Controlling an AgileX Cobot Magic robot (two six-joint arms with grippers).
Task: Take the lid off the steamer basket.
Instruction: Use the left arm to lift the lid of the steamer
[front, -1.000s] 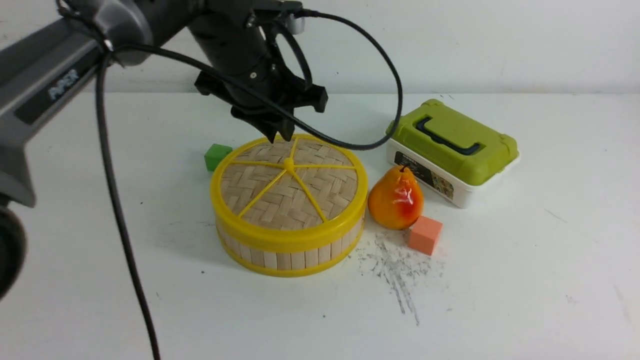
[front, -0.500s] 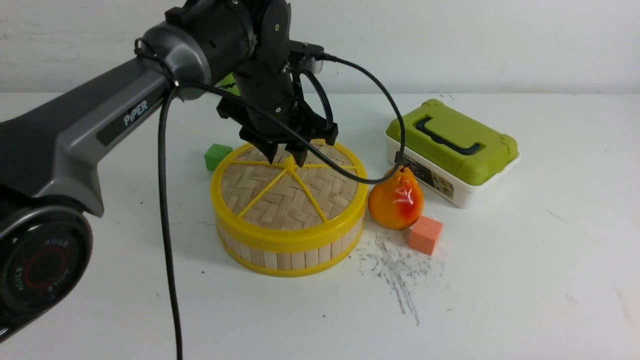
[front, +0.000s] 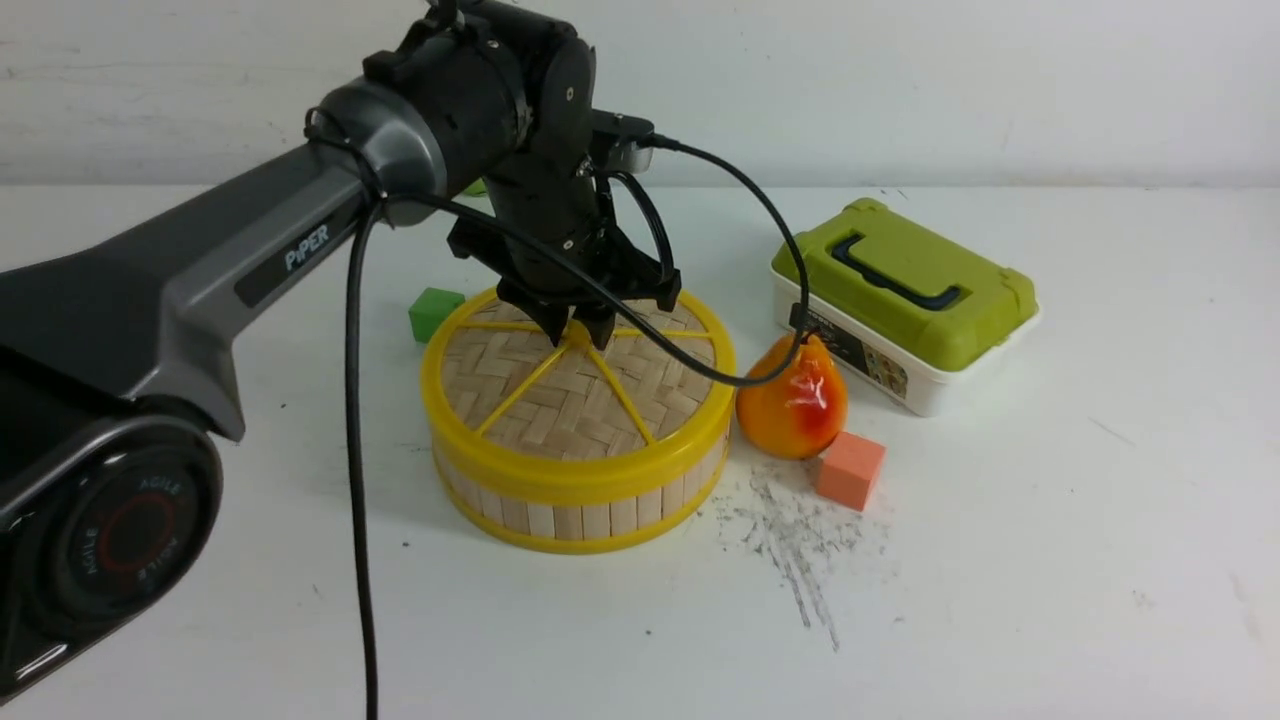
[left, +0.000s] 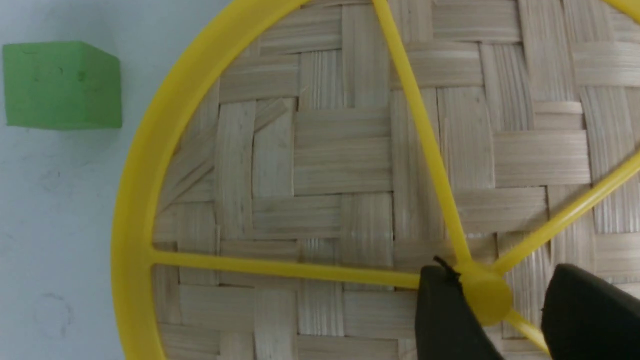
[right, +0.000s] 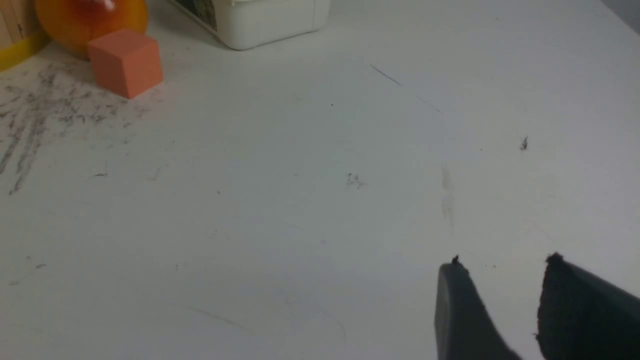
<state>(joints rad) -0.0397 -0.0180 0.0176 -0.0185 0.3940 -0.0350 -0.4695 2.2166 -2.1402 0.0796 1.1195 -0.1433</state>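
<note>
The lid (front: 575, 390), a woven tan disc with a yellow rim and spokes, sits on the steamer basket (front: 575, 512) in the middle of the table. My left gripper (front: 578, 328) is down at the lid's centre knob (left: 485, 297). Its jaws are open and stand either side of the knob, one finger (left: 442, 310) touching it, the other apart. The lid fills the left wrist view (left: 345, 165). My right gripper (right: 505, 270) is open and empty over bare table, and does not show in the front view.
A green cube (front: 434, 312) lies just left of the basket, also in the left wrist view (left: 62, 85). A pear (front: 792, 400) touches the basket's right side, with an orange cube (front: 850, 470) in front of it. A white box with a green lid (front: 905, 300) stands at the right.
My left arm has come down from above the lid to its centre knob. The lid and basket have not moved.
</note>
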